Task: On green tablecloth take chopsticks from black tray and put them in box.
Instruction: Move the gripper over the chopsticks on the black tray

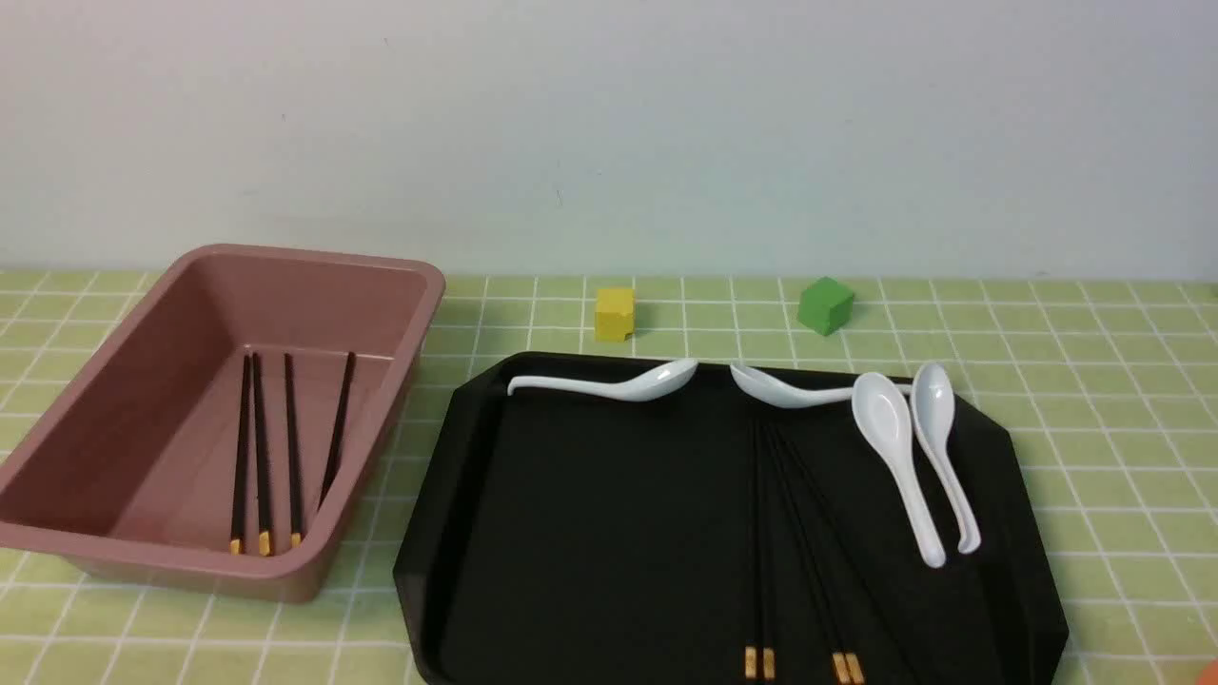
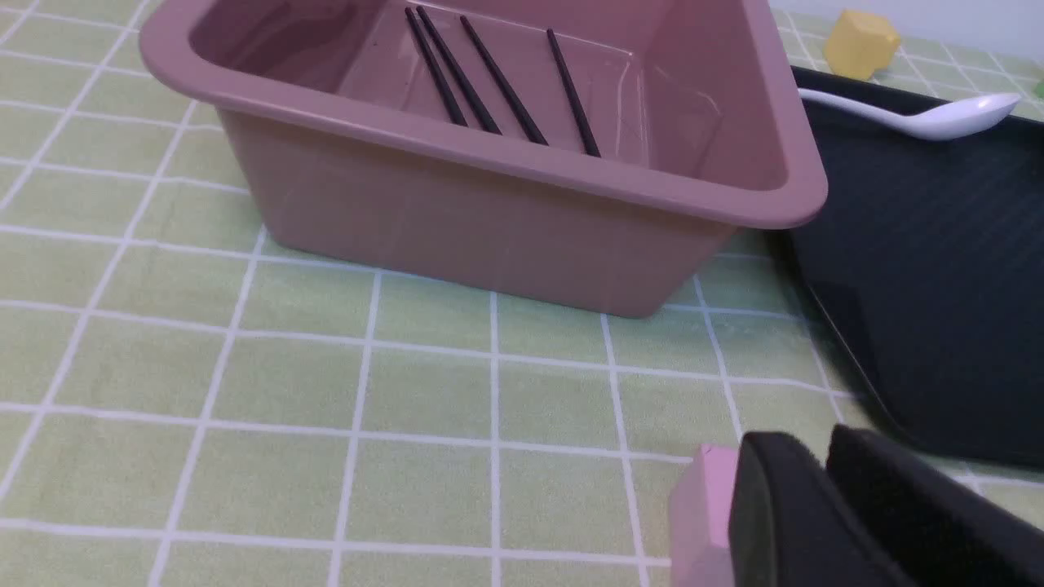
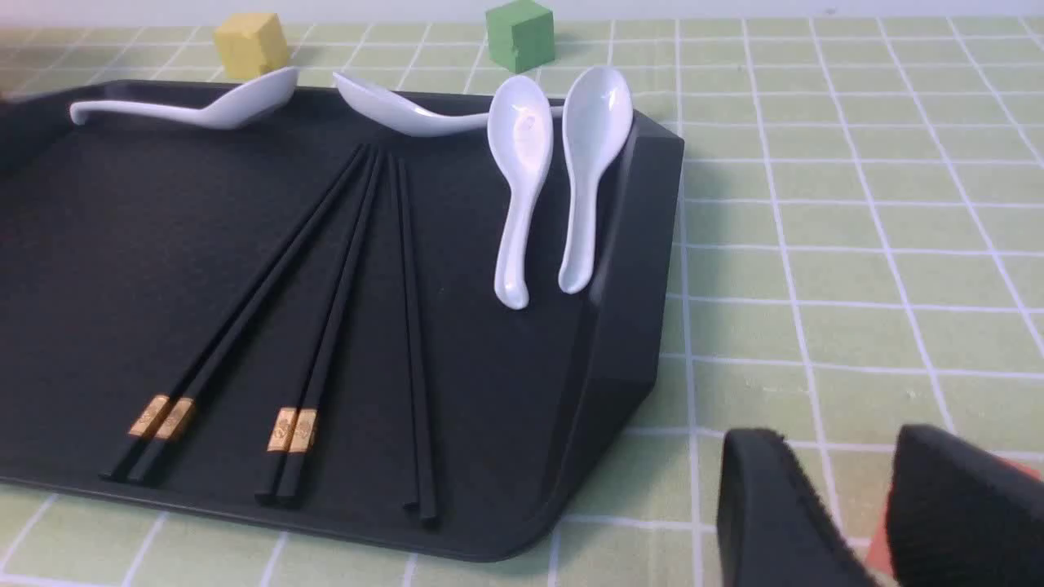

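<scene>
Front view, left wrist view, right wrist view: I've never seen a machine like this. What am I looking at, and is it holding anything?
It is a robot with two arms, each ending in a pair of black fingers. The front view comes from a camera between the arms, looking forward; neither arm shows in it. Each wrist view comes from a camera on one arm.

On the green tablecloth stand a pink box holding four black chopsticks, and a black tray with more chopsticks and four white spoons. Behind the tray sit a yellow cube and a green cube.

The left fingers are close together and the right fingers are apart. Neither pair holds anything.
</scene>
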Available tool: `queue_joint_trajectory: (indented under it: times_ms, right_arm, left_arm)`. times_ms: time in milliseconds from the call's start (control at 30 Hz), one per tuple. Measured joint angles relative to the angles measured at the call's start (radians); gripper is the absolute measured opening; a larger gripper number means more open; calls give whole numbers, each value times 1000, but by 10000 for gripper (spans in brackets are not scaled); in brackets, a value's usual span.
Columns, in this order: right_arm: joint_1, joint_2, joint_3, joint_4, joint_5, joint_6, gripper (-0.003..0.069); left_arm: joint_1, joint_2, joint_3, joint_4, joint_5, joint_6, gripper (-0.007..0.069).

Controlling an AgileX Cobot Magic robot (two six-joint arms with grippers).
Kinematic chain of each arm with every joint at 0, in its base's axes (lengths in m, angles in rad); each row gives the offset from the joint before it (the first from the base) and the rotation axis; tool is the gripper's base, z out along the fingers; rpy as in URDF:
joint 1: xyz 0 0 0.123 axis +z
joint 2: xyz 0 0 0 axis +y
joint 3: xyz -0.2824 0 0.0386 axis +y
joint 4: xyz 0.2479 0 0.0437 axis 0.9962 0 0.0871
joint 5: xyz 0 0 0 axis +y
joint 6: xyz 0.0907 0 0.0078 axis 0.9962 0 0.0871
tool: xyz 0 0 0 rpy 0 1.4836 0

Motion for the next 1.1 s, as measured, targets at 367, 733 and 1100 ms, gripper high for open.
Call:
queue_joint_trajectory:
  times_ms: [367,733,1100]
  right_arm:
    - [0,0,0,0,0,0,240]
    - [0,0,0,0,0,0,240]
    - [0,0,0,-27,0,-1,240]
  left_arm:
    - [0,0,0,0,0,0,96]
    - [0,0,0,0,0,0,96]
    - [0,0,0,0,0,0,102]
